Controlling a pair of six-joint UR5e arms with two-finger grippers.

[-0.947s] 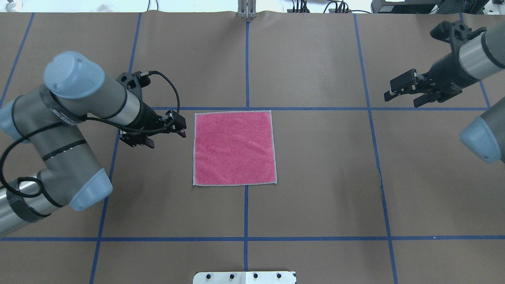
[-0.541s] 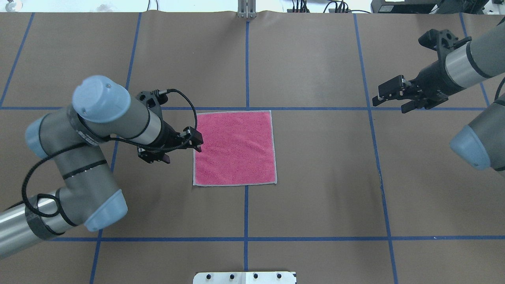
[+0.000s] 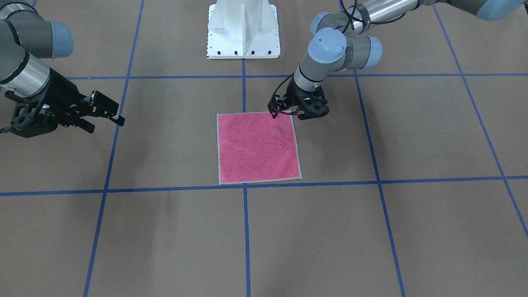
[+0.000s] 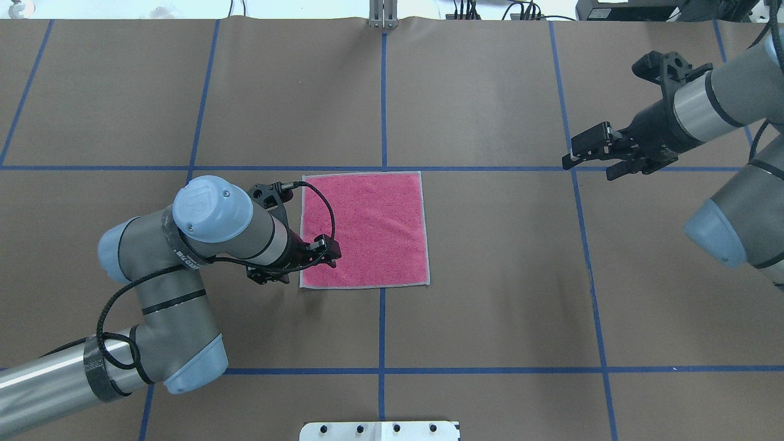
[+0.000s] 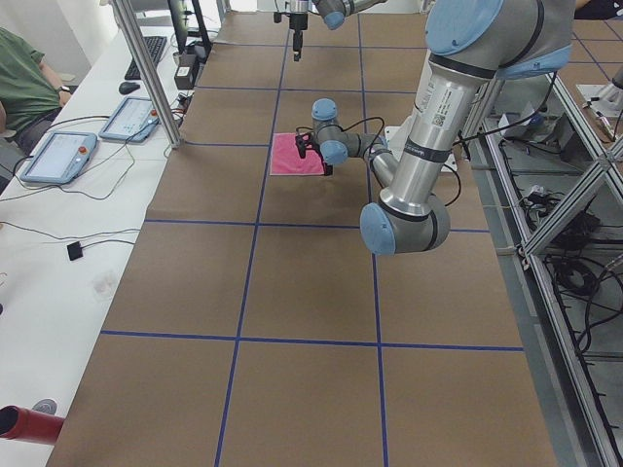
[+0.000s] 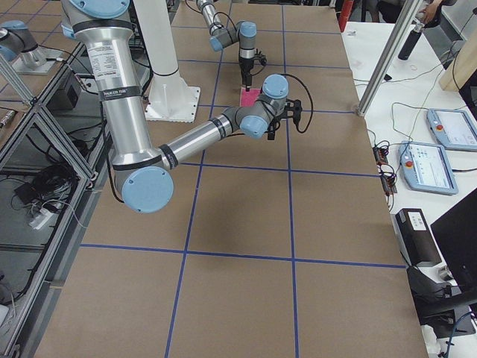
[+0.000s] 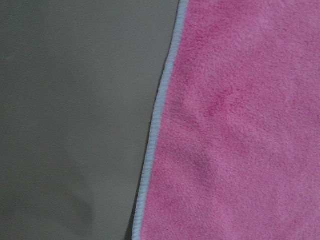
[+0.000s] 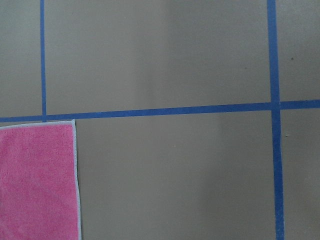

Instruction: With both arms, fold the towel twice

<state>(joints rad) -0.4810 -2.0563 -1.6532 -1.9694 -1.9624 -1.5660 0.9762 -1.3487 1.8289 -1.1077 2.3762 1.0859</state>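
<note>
Left arm (image 4: pixel 245 236) is down low at the towel's (image 4: pixel 373 220) near-left corner, jaws released and straddling the pale hem; I'd say it's lining up a pinch. The towel lies flat mid-bench, pink side up, unfolded. Right arm (image 4: pixel 692 113) hangs well off to the side, jaws spread, holding nothing. The bench (image 4: pixel 490 275) is brown paper with a blue tape grid (image 4: pixel 383 92), and there are control tablets (image 5: pixel 58 156) on a side desk.

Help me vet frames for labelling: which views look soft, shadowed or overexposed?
Left wrist view: close-up towel pile looks soft, with a dark shadow lower left. Right wrist view: blue tape lines crisp, light even. Overhead view: even light; strip beyond the table's far edge blown white.
</note>
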